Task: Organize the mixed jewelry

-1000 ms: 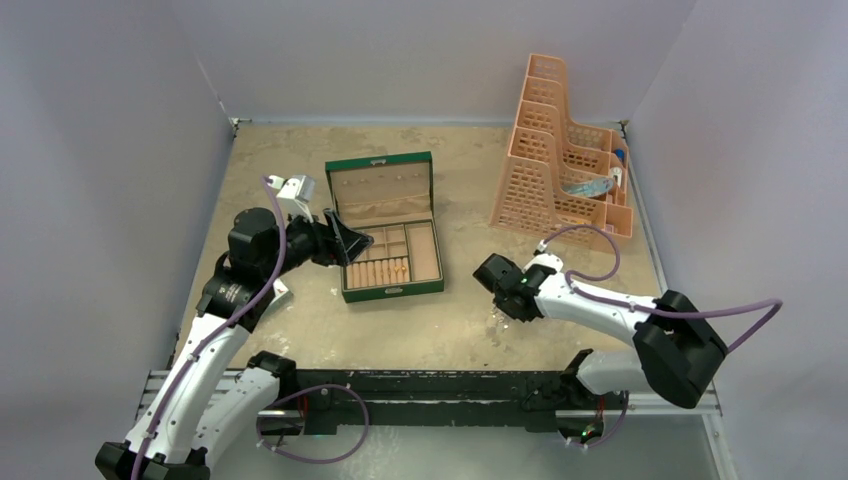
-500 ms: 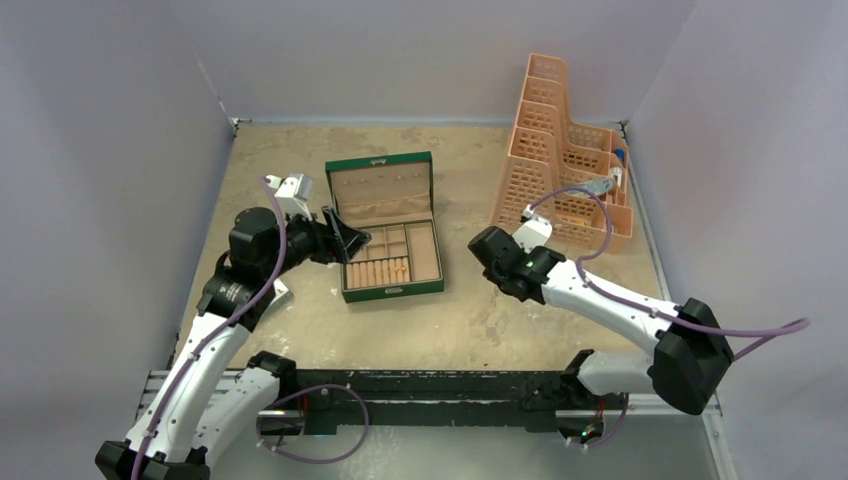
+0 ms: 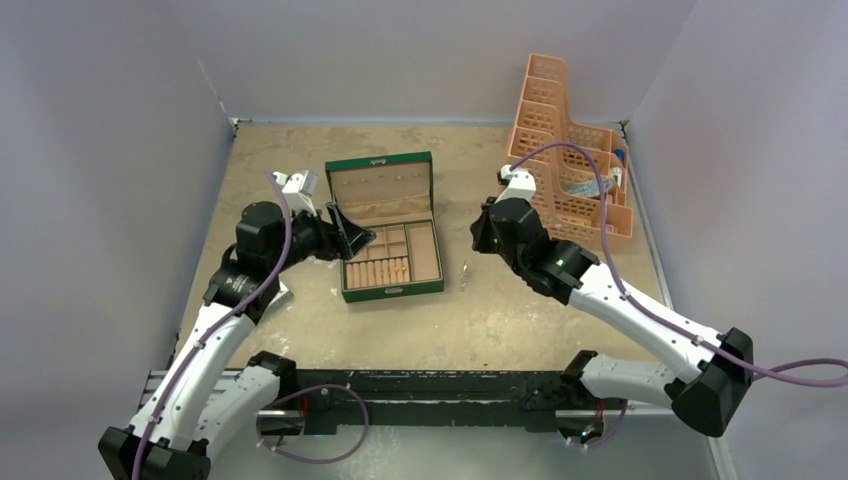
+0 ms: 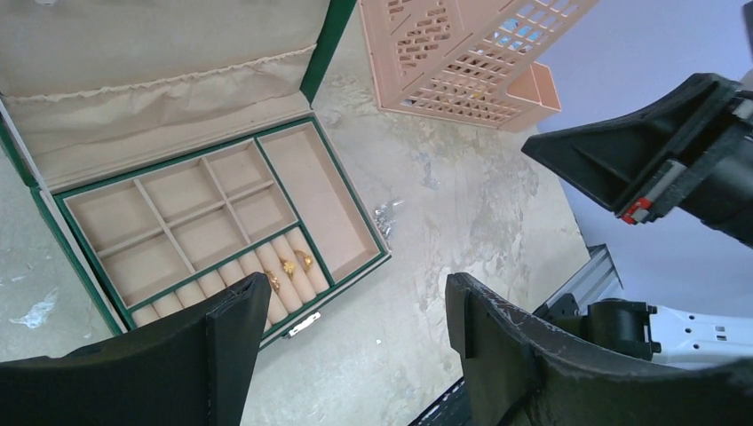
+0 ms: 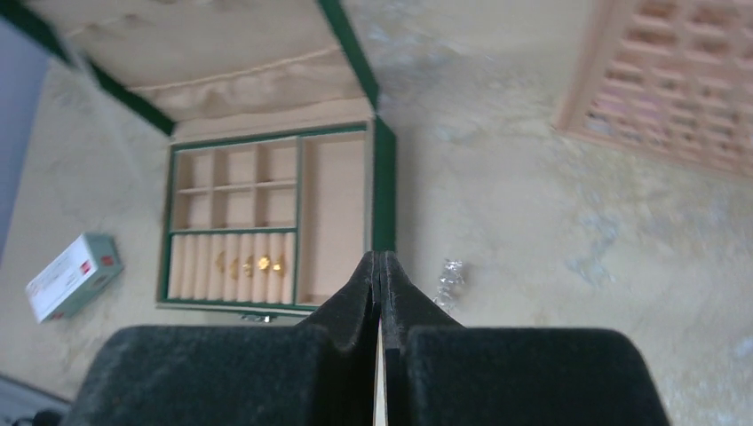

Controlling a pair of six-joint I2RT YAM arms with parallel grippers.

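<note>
Left gripper [image 3: 355,238] hangs over the left side of the green box [image 3: 395,291], jaws spread wide with nothing between them. Right gripper [image 5: 379,262] is on the box's right, between it and the peach rack [image 3: 560,150]. Its jaws are pressed flat together, with nothing visible in the pinch. From its wrist view the tips line up with the box's right wall near the front corner.

Box is open, lid [image 3: 380,190] standing up at the back, beige lining.

The jewelry you're sorting is split in two places:
- a few gold rings [image 4: 288,265] are seated in the ring rolls along the front row, toward the right end
- the silvery chain piece [image 4: 384,216] lies bunched on the table [image 3: 450,330] just right of the box, toward its front corner, touching neither the box nor a gripper

A small white carton [image 5: 73,273] lies on the table left of the box. The rack stands far right with a bluish item [image 3: 590,186] in one slot, can't tell what it is
</note>
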